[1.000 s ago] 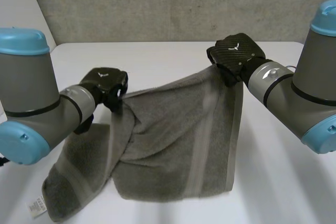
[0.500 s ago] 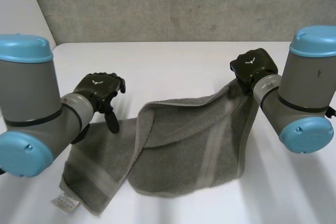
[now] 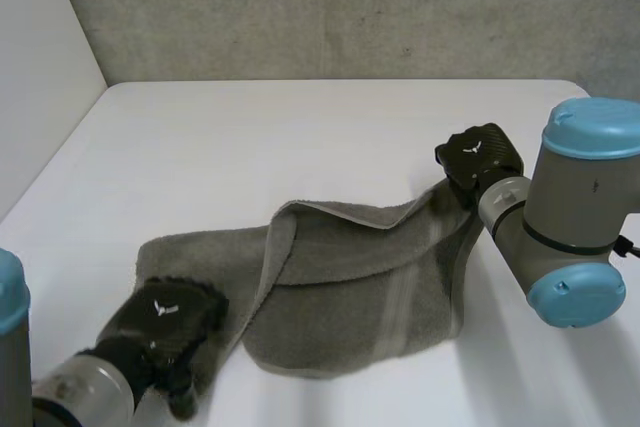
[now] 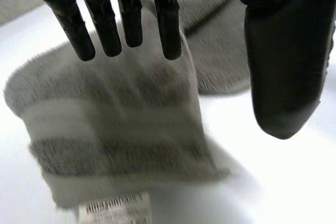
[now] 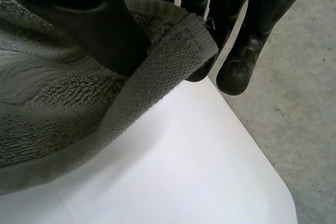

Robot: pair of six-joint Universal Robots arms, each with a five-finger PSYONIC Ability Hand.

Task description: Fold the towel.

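The grey towel [image 3: 350, 287] lies rumpled on the white table [image 3: 300, 137], with one edge folded over along its middle. My right hand [image 3: 478, 159] holds the towel's far right corner a little above the table. In the right wrist view the thumb [image 5: 100, 24] and fingers pinch that corner of the towel [image 5: 63, 108]. My left hand [image 3: 165, 322] hovers over the towel's near left end. Its fingers [image 4: 131, 14] hang straight and apart from the thumb, above the towel end [image 4: 115, 124] with the white label [image 4: 113, 208], holding nothing.
A grey wall [image 3: 350, 7] runs behind the table. The table's far edge lies beyond my right hand, with the grey wall behind it. Bare white tabletop stretches behind and to the left of the towel.
My left hand let go of the towel and drew back toward the near left. The towel's left part dropped flat onto the table. My right hand moved right and lower with its corner.
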